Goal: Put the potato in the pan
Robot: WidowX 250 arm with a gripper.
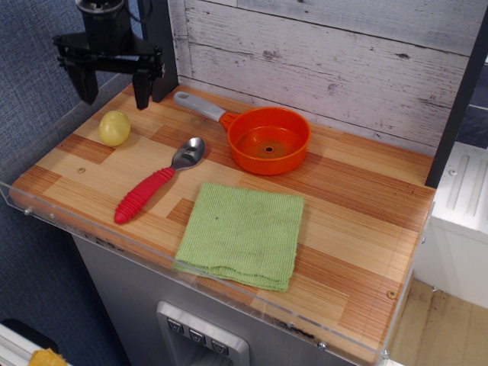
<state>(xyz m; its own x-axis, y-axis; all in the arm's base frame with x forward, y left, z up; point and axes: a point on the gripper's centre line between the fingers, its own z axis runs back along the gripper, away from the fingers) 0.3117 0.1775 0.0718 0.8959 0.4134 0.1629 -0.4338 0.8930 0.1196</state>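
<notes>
The potato [114, 127], a small pale yellow-green ball, lies on the wooden counter at the far left. The pan [269, 140], an orange toy saucepan with a grey-white handle pointing back-left, sits at the back middle and is empty. My gripper [114, 90] is black, open and empty. It hangs above the potato, its two fingers spread to either side, clear of it.
A spoon [158, 181] with a red handle lies between the potato and the pan. A folded green cloth [242, 233] lies at the front. A clear plastic rim [91, 229] edges the counter; a plank wall [343, 61] stands behind.
</notes>
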